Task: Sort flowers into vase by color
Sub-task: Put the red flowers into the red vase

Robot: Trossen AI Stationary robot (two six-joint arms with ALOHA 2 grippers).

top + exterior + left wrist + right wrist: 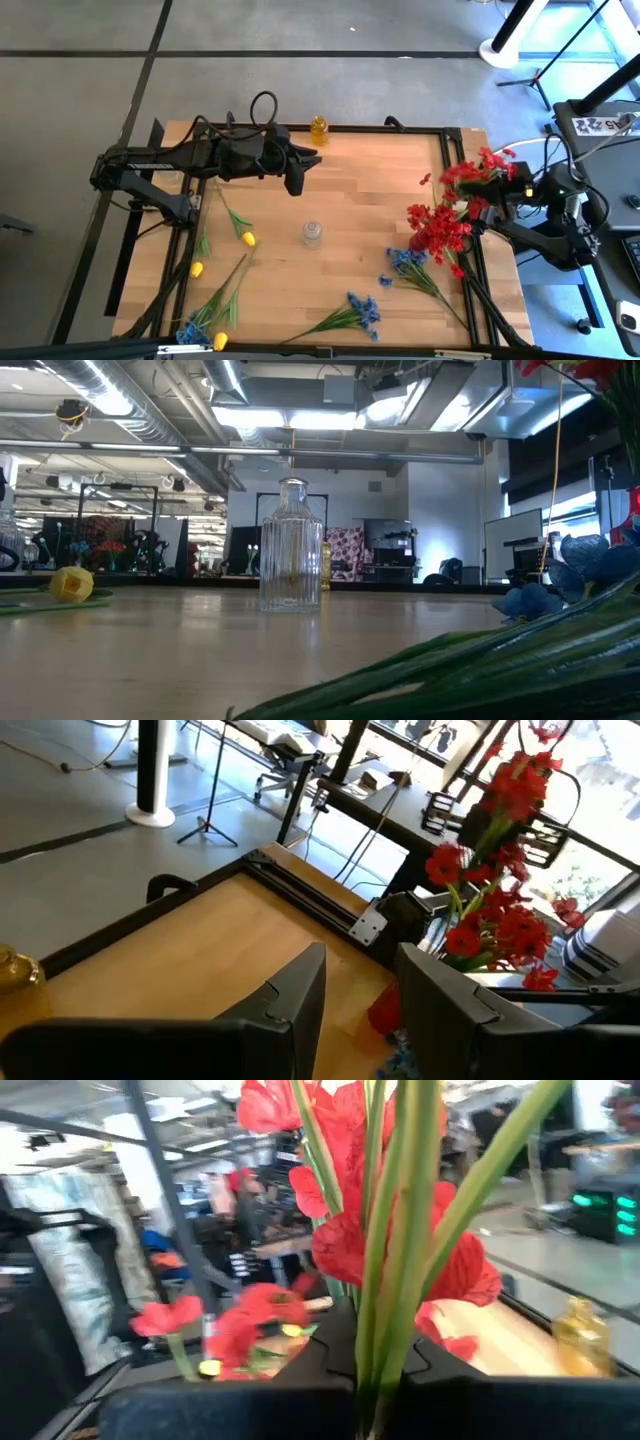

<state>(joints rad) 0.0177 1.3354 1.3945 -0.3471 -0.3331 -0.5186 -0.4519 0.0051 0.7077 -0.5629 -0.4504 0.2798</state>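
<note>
My right gripper (497,196) is at the table's right edge, shut on a sprig of red flowers (472,176), which also shows in the left wrist view (505,800). More of the sprig's red flowers (437,232) hang below it. My left gripper (297,172) hovers open and empty over the table's far middle, its fingers (300,995) apart. A clear glass vase (312,233) stands upright at the table's middle, and an amber vase (319,128) stands at the far edge. Blue sprigs (361,312) and yellow buds (248,238) lie flat on the table. My right gripper pinches the red sprig's green stems (385,1345) between its two fingers, several stems together. The stems run on from the fingers along their length, with the red blossoms (345,1230) beyond the fingertips. The held sprig stands lifted above the table in the left wrist view.
More blue sprigs lie at the near right (405,262) and near left (190,330), with yellow buds (197,269) at the left. A black frame (380,128) runs round the table top. Bare wood lies between the two vases.
</note>
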